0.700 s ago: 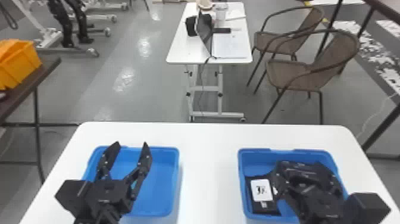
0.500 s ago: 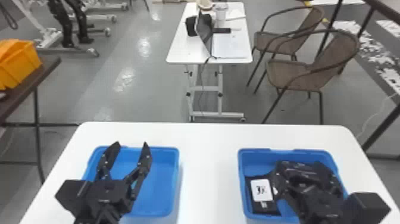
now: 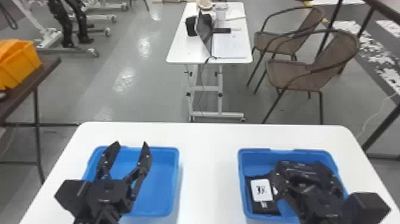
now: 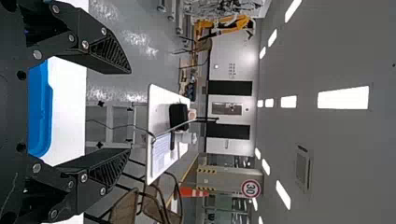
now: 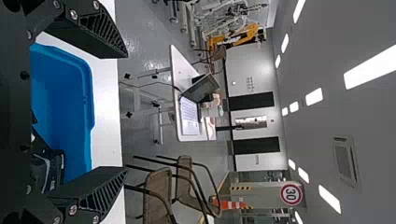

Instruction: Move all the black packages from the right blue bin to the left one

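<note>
With fingers apart, the left gripper point(image 3: 131, 143) hangs over the left bin point(image 3: 176, 181), the right gripper point(image 3: 303, 169) at the right bin point(image 3: 241, 166) — a black package point(image 3: 253, 209) near its inner edge — broad tabletop point(image 3: 208, 166) between.

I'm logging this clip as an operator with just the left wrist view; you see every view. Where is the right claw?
Observer: Over the right blue bin, as the head view shows.
Operator: Is that claw holding anything?
Observer: No, the right claw is wide open in its wrist view, with nothing between its fingertips.
Operator: Is there a black package left in that bin?
Observer: Yes, at least one black package lies along the bin's left side, with a white label facing up. The claw's body hides part of the bin.
</note>
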Robot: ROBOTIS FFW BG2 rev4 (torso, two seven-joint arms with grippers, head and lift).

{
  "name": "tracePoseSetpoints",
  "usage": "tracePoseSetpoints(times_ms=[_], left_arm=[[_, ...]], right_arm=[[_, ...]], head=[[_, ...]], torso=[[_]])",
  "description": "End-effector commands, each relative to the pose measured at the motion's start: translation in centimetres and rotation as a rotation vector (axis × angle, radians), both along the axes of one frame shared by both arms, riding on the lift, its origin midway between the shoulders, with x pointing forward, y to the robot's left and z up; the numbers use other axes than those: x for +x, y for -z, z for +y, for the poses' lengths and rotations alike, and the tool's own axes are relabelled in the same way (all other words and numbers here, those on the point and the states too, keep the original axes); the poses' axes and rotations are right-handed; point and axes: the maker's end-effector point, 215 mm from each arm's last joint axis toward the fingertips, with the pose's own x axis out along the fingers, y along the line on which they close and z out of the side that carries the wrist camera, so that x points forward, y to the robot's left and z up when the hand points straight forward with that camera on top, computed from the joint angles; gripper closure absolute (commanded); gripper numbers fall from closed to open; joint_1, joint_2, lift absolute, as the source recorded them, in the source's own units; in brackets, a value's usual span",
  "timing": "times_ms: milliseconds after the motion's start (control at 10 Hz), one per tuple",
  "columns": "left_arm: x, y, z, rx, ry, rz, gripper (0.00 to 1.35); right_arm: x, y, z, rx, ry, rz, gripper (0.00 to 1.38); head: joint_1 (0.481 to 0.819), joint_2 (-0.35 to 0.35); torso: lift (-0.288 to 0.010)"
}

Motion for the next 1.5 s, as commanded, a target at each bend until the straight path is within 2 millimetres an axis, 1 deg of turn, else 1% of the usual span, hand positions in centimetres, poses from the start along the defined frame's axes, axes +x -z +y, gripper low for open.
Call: tracePoseSetpoints(times_ms=[0, 100, 400, 500, 700, 900, 1000, 1100, 1300, 1400], left_arm=[[-0.1, 0.1, 0.0, 0.000, 0.000, 0.002, 0.47], [-0.1, 0.1, 0.0, 0.000, 0.000, 0.002, 0.47], [-0.1, 0.2, 0.1, -0.001, -0.002, 0.005, 0.47], [-0.1, 0.2, 0.1, -0.001, -0.001, 0.006, 0.47], [-0.1, 0.4, 0.0, -0.003, 0.000, 0.011, 0.47], [-0.1, 0.6, 0.0, -0.006, 0.000, 0.017, 0.47], [-0.1, 0.6, -0.1, -0.010, 0.001, 0.020, 0.47], [-0.1, 0.7, -0.1, -0.011, 0.002, 0.022, 0.47], [-0.1, 0.8, -0.1, -0.013, 0.000, 0.026, 0.47], [-0.1, 0.9, -0.1, -0.014, 0.000, 0.029, 0.47]], right_arm=[[0.0, 0.0, 0.0, 0.000, 0.000, 0.000, 0.16], [0.0, 0.1, 0.0, 0.003, 0.001, 0.001, 0.16], [0.4, 2.0, -1.0, 0.063, 0.043, 0.086, 0.16], [0.6, 2.9, -1.4, 0.119, 0.069, 0.135, 0.16], [1.5, 5.5, -1.9, 0.216, 0.099, 0.282, 0.16], [2.0, 8.5, -1.3, 0.280, 0.091, 0.384, 0.21], [2.0, 10.2, -1.1, 0.321, 0.099, 0.435, 0.21], [1.7, 11.6, -0.9, 0.326, 0.100, 0.486, 0.21], [1.6, 13.7, -0.1, 0.373, 0.097, 0.550, 0.21], [1.8, 14.6, 0.5, 0.399, 0.091, 0.576, 0.21]], head=[[0.695, 0.061], [0.695, 0.062], [0.695, 0.057], [0.695, 0.051], [0.695, 0.037], [0.695, 0.036], [0.695, 0.039], [0.695, 0.042], [0.695, 0.046], [0.695, 0.052]], torso=[[-0.040], [-0.040], [-0.040], [-0.040], [-0.040], [-0.040], [-0.040], [-0.040], [-0.040], [-0.040]])
